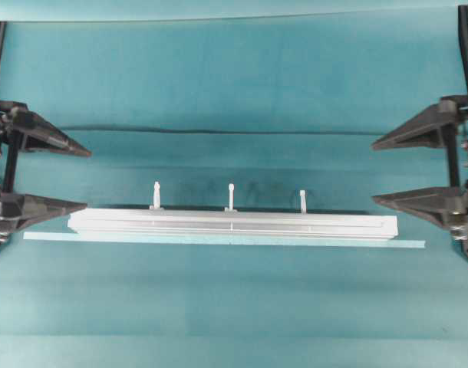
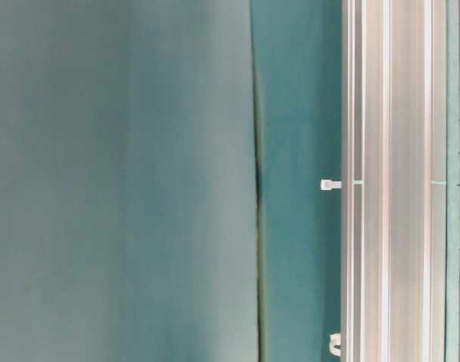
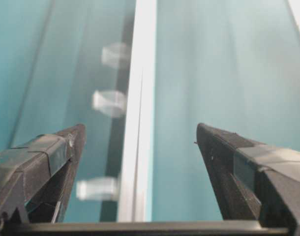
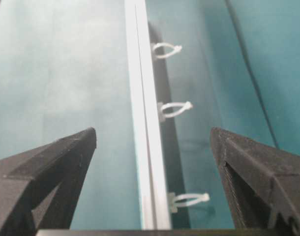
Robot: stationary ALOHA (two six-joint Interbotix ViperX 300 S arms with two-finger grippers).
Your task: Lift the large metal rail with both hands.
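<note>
Large metal rail [image 1: 232, 224] lying flat across lower middle of overhead frame, grooves running lengthwise, spanning most of the width. Three white cable-tie loops standing off its upper edge. Thin pale tape strip [image 1: 219, 240] just below the rail, parallel, sticking out past both ends. All on teal table cover [image 1: 234, 92] with a dark crease running across above the rail.

In table-level view, rail [image 2: 388, 181] runs vertically down the right side, two cable-tie loops on its left edge.

Left gripper [image 1: 84, 178] at left edge of overhead frame, jaws spread wide, nothing between them, lower finger tip close to rail's left end, contact not clear. Right gripper [image 1: 376, 170] at right edge, likewise spread wide, holding nothing, apart from rail's right end.

Left wrist view: rail [image 3: 140, 123] blurred, between fingers. Right wrist view: rail [image 4: 147, 147] centred between fingers.
</note>
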